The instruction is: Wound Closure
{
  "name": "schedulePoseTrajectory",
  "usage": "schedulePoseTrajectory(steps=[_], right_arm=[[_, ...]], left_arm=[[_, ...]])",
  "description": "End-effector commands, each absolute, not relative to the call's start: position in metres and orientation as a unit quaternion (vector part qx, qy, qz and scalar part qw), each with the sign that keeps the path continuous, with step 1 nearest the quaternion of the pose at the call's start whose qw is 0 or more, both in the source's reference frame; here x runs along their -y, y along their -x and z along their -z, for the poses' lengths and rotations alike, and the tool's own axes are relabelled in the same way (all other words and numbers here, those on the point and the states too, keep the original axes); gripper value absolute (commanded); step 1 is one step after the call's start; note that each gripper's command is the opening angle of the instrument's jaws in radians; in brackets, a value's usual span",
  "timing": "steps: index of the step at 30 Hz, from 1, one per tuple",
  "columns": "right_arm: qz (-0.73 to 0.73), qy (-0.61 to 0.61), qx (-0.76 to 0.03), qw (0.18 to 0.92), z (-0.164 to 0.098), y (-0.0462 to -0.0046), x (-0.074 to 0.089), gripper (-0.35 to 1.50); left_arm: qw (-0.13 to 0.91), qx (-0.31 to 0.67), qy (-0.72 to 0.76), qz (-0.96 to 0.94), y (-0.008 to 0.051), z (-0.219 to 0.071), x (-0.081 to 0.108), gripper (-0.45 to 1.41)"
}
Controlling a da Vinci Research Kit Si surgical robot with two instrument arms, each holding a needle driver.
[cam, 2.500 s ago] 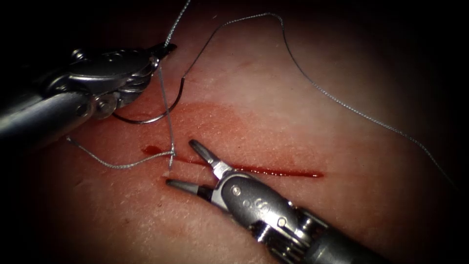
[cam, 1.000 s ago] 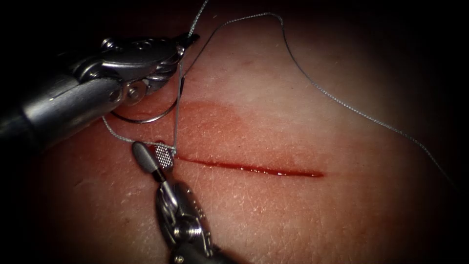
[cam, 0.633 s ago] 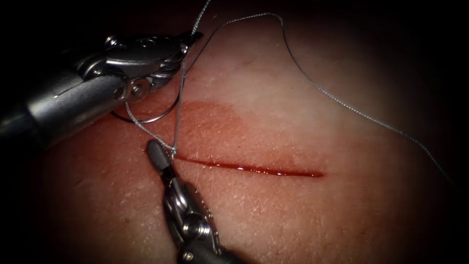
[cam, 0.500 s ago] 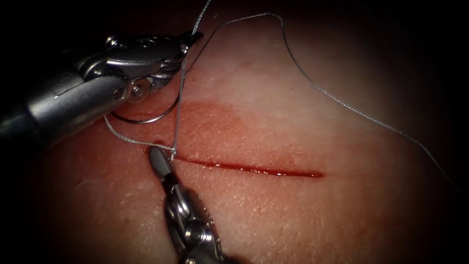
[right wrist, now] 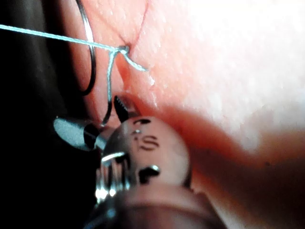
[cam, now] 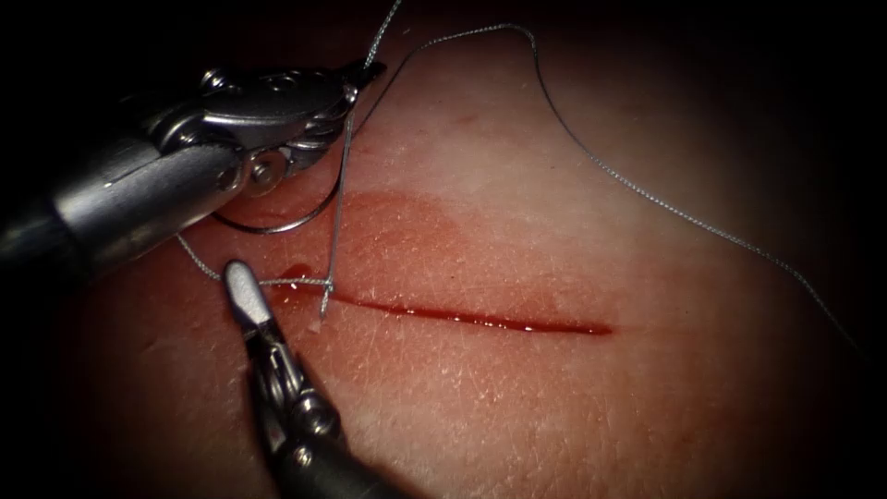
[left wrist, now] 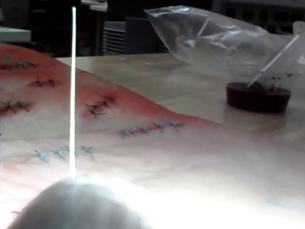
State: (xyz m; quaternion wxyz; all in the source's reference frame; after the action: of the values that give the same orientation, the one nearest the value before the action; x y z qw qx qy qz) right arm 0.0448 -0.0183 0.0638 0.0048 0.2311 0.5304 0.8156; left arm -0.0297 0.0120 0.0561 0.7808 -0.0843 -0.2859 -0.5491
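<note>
- Endoscope view: the way to the left end of the cut (cam: 462,319) is crowded. The left claw (cam: 356,78) is held above it, and the right claw (cam: 242,288) lies just left of it.
- The curved needle (cam: 277,225) is seen lying on the tissue (cam: 554,212), up and to the left of the cut's left end. It is held by neither tool, and part of its curve is hidden under the left tool.
- The left claw is clenched on the thread (cam: 337,203), which is stretched down to a knot (cam: 323,285) at the cut's left end.
- A side strand is led from the knot leftward past the right claw. Another length is looped wide across the tissue to the right.
- In the right wrist view the right claw (right wrist: 97,121) is seen released, its jaws apart. A strand runs down between them from the knot (right wrist: 121,49), and nothing is grasped. The needle (right wrist: 90,52) lies just beside.
- Red fluid (cam: 296,274) is pooled along the cut and by the knot.
- In the left wrist view, rows of older stitches (left wrist: 147,128) are seen across the tissue. A clear plastic bag (left wrist: 224,38) and a dark round dish (left wrist: 257,97) stand on the pale bench (left wrist: 190,81) beyond it, and dark room fittings stand behind.
</note>
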Motion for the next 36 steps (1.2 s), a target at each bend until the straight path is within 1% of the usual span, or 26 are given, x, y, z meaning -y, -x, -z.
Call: schedulePoseTrajectory(steps=[1,2,3,4,5,6,7,9,12,14,15,17,22,31,36], right_arm=[[-0.811,-0.229,-0.538,0.0,-0.063,-0.0448,0.017,1.2],[-0.809,-0.224,-0.544,-0.005,-0.063,-0.0445,0.017,1.06],[-0.809,-0.221,-0.545,-0.006,-0.064,-0.0445,0.017,1.03],[-0.809,-0.219,-0.546,-0.013,-0.064,-0.0444,0.017,0.91],[-0.807,-0.227,-0.545,-0.027,-0.065,-0.0442,0.017,0.41],[-0.804,-0.244,-0.54,-0.046,-0.065,-0.0439,0.017,-0.27],[-0.802,-0.245,-0.543,-0.045,-0.066,-0.0435,0.017,-0.35],[-0.809,-0.265,-0.524,-0.023,-0.066,-0.0427,0.018,-0.35],[-0.81,-0.275,-0.518,0.001,-0.065,-0.0434,0.02,-0.35],[-0.805,-0.294,-0.514,0.041,-0.064,-0.0441,0.022,-0.35],[-0.804,-0.302,-0.508,0.068,-0.063,-0.0445,0.023,-0.35],[-0.809,-0.315,-0.487,0.1,-0.063,-0.0455,0.025,-0.35],[-0.801,-0.327,-0.482,0.137,-0.063,-0.0457,0.026,-0.35],[-0.782,-0.306,-0.497,0.218,-0.062,-0.0415,0.029,-0.35],[-0.779,-0.304,-0.494,0.239,-0.062,-0.0407,0.03,-0.35]], left_arm=[[0.779,0.29,0.086,0.55,0.03,-0.055,-0.013,-0.45],[0.781,0.289,0.087,0.547,0.03,-0.055,-0.013,-0.45],[0.781,0.289,0.087,0.547,0.03,-0.055,-0.013,-0.45],[0.781,0.289,0.087,0.547,0.03,-0.055,-0.013,-0.45],[0.78,0.289,0.087,0.547,0.0301,-0.055,-0.013,-0.45],[0.782,0.289,0.088,0.545,0.0302,-0.055,-0.013,-0.45],[0.785,0.287,0.091,0.541,0.0302,-0.055,-0.013,-0.45],[0.802,0.275,0.11,0.519,0.0303,-0.056,-0.014,-0.45],[0.814,0.268,0.123,0.5,0.0309,-0.057,-0.015,-0.45],[0.828,0.255,0.14,0.478,0.0315,-0.057,-0.015,-0.45],[0.848,0.244,0.176,0.436,0.032,-0.058,-0.015,-0.45],[0.873,0.226,0.234,0.364,0.033,-0.059,-0.014,-0.45],[0.901,0.176,0.31,0.246,0.034,-0.065,-0.012,-0.45],[0.904,0.149,0.33,0.227,0.0309,-0.07,-0.015,-0.45],[0.902,0.139,0.334,0.237,0.0309,-0.07,-0.016,-0.45]])
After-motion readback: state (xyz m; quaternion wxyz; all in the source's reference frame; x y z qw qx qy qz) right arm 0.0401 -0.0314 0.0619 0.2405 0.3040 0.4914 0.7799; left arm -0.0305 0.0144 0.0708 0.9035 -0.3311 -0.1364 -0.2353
